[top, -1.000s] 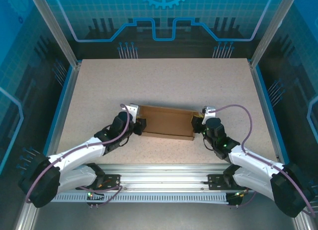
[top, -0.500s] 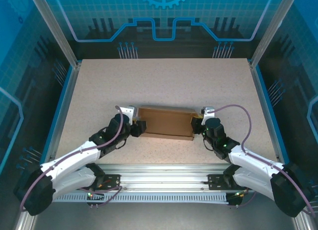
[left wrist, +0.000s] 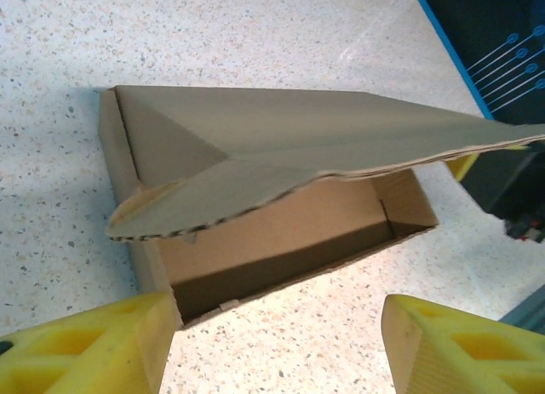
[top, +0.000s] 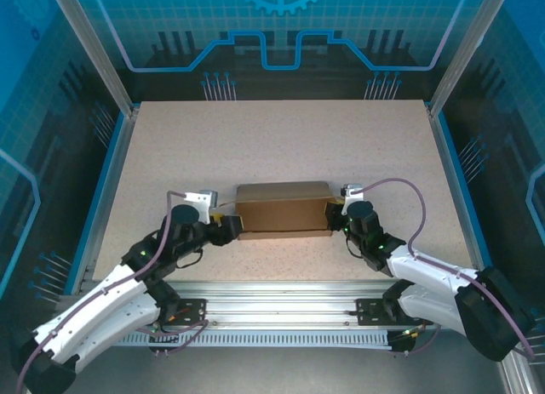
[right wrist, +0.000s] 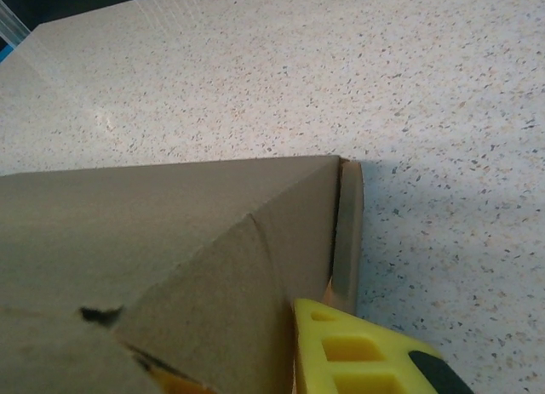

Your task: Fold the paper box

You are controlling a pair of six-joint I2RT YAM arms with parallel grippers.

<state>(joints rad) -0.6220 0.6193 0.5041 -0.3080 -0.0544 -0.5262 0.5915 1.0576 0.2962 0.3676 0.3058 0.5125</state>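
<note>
The paper box (top: 283,208) is a shallow brown cardboard box in the middle of the table. In the left wrist view the paper box (left wrist: 255,139) has its lid hanging half down over the open tray, with a gap along the near side. My left gripper (top: 228,224) is just off the box's left end. It is open, its yellow fingers (left wrist: 85,347) wide apart over bare table, with nothing between them. My right gripper (top: 332,214) is at the box's right end, shut on a cardboard flap (right wrist: 281,266) of the box, with one yellow finger (right wrist: 366,356) pressed against it.
The speckled table (top: 281,139) stretches wide behind and to both sides of the box. Blue-edged walls (top: 106,173) bound the left and right. A metal rail (top: 281,296) with the arm bases runs along the near edge.
My left gripper opened, let go of the box's left end and drew back to the left. The lid dropped lower over the tray. The right gripper stayed shut at the right end.
</note>
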